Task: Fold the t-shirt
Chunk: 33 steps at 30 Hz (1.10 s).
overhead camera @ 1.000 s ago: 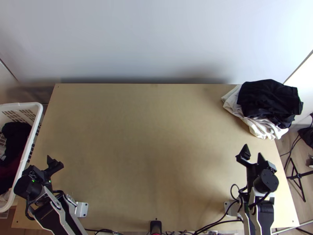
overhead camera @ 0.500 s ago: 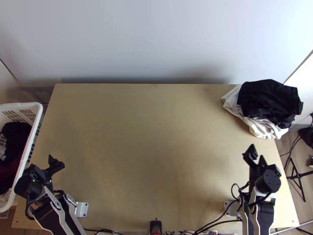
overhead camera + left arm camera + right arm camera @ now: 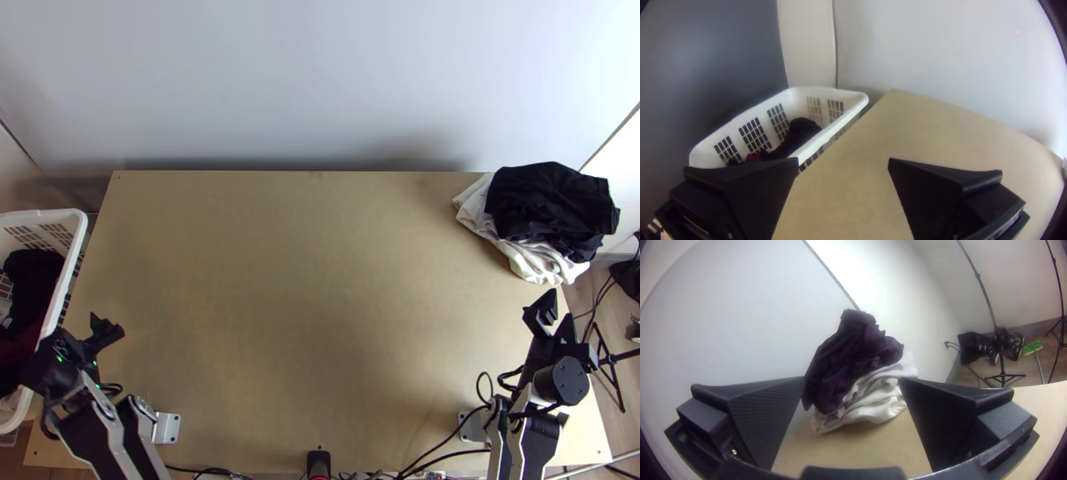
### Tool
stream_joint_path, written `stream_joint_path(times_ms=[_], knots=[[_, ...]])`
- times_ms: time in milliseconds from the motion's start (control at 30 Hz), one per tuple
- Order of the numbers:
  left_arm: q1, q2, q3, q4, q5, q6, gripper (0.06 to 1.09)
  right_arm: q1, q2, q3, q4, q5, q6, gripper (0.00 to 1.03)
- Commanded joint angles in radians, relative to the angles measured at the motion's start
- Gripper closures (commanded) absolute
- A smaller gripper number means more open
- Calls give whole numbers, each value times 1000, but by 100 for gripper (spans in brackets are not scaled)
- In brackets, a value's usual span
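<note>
At the far right corner of the table (image 3: 312, 264), a dark garment (image 3: 550, 200) rests bunched on a rumpled white cloth (image 3: 538, 265). Whether either item is the t-shirt cannot be confirmed. Beside the left edge, a white basket (image 3: 829, 133) contains loosely heaped dark clothes (image 3: 802, 131); these may include the t-shirt.

Task status: no shirt is spread on the work area, and no fold is in progress. Two readings remain possible. If the t-shirt is in the stack, folding may be complete; if it is in the basket, picking, spreading and folding are all outstanding. The untidy layers do not settle the question.

Left arm: positioned low near the left edge, with the left gripper (image 3: 843, 161) directed across the table beside the basket. Its jaws are set wide apart, with no cloth between them.

Right arm: extended along the right edge, with the right gripper (image 3: 561, 305) short of the stack and apart from it. Its jaws are likewise widely separated and unloaded.
</note>
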Motion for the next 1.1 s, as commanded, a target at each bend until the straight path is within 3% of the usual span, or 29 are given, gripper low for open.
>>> stream_joint_path(times_ms=[0,67,167,300,333,533,667,767,833,900,1067], knots=[[-5,345,171,-11,-24,-113,10,18,0,1,27,-2,-68,4],[-5,443,248,-54,-22,-147,10,25,-1,6,33,0,-83,4],[-8,551,347,-110,-22,-175,10,67,-1,18,33,-2,-235,4],[-12,686,502,-220,-22,-222,10,202,-1,40,29,-2,-692,4],[-13,729,547,-255,-22,-225,10,248,-1,41,29,-2,-772,4],[2,937,840,-404,-24,-241,10,423,-3,100,-135,1,-927,4],[56,1034,981,-396,-24,-241,10,452,-3,140,-270,0,-944,4],[104,1126,1068,-393,-24,-237,10,470,-3,173,-352,0,-917,4],[130,1184,1117,-393,-24,-234,10,475,-3,195,-398,0,-853,4],[150,1223,1153,-393,-22,-234,10,475,-1,199,-428,0,-795,4],[156,1262,1166,-392,-22,-224,10,490,-3,193,-444,-2,-792,4]])
